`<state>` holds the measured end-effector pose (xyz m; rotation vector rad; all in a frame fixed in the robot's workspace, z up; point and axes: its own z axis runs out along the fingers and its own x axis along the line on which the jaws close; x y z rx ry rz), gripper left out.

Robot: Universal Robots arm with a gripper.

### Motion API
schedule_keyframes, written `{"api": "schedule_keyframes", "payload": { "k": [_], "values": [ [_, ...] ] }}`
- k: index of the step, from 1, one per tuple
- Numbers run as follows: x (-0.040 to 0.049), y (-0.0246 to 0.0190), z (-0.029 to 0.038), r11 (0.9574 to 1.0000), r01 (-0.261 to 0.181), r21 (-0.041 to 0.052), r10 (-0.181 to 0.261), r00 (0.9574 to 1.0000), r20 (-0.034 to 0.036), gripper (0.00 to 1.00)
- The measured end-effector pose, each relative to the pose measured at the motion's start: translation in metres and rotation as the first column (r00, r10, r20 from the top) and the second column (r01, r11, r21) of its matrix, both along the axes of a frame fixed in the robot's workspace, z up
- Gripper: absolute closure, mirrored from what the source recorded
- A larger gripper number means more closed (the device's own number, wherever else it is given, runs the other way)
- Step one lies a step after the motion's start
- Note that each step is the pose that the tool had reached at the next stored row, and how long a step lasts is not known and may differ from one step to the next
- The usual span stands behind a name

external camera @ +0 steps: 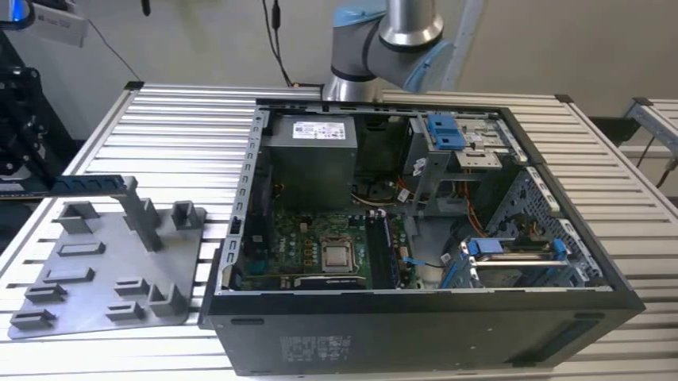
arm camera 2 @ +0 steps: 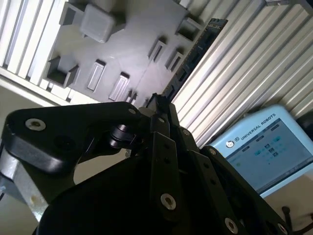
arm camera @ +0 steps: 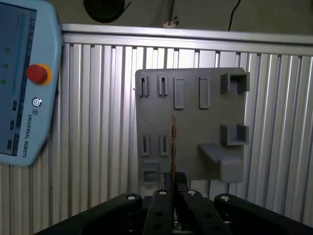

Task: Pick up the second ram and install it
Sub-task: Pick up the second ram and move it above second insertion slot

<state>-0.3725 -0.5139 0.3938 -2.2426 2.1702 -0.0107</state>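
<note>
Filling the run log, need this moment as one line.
pincer: shut on ram | ram: over plate, outside case | install: not done

Upright fixture posts [external camera: 143, 218] beside open case [external camera: 424, 333].

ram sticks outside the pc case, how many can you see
1: the second ram, held in the gripper over the grey fixture plate. Others may sit unseen in the case.

A robotics lab or workshop: a slatted aluminium table [external camera: 159, 127] carries an opened desktop computer case [external camera: 424, 333] and a grey fixture plate [external camera: 101, 278], with 1 robot arm [external camera: 387, 40] beyond the case and a teach pendant [arm camera: 24, 98] near.
</note>
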Motion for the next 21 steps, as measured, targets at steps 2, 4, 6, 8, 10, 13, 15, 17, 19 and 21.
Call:
{"api": "schedule_keyframes", "payload": {
  "k": [2, 4, 6, 8, 10, 13, 15, 17, 19, 21],
  "values": [
    [0.002, 0.0, 0.0, 1.0, 0.0, -0.0001, 0.0, 1.0, -0.0001, 0.86],
    [0.0039, 0.0, 0.0, 1.0, 0.0, 0.0, 0.0, 1.0, 0.0, 0.86],
    [0.0053, 0.0, 0.0, 1.0, 0.0, 0.0, 0.0, 1.0, 0.0, 0.86],
    [0.0067, 0.0, 0.0, 1.0, 0.0, 0.0, 0.0, 1.0, 0.0, 0.86],
    [0.0084, 0.0, 0.0, 1.0, 0.0, 0.0, 0.0, 1.0, 0.0, 0.86],
    [0.0123, 0.0, 0.0, 1.0, 0.0, 0.0, 0.0, 1.0, -0.0001, 0.86],
    [0.0157, 0.0, 0.0, 1.0, 0.0, -0.0001, 0.0, 1.0, -0.0001, 0.86],
    [0.0198, 0.0, 0.0, 1.0, 0.0, 0.0, 0.0, 1.0, 0.0, 0.86],
    [0.0244, 0.0, 0.0, 1.0, 0.0, 0.0, 0.0, 1.0, -0.0001, 0.86],
    [0.0295, 0.0, 0.0, 1.0, 0.0, 0.0, 0.0, 1.0, 0.0, 0.86]
  ]
}}
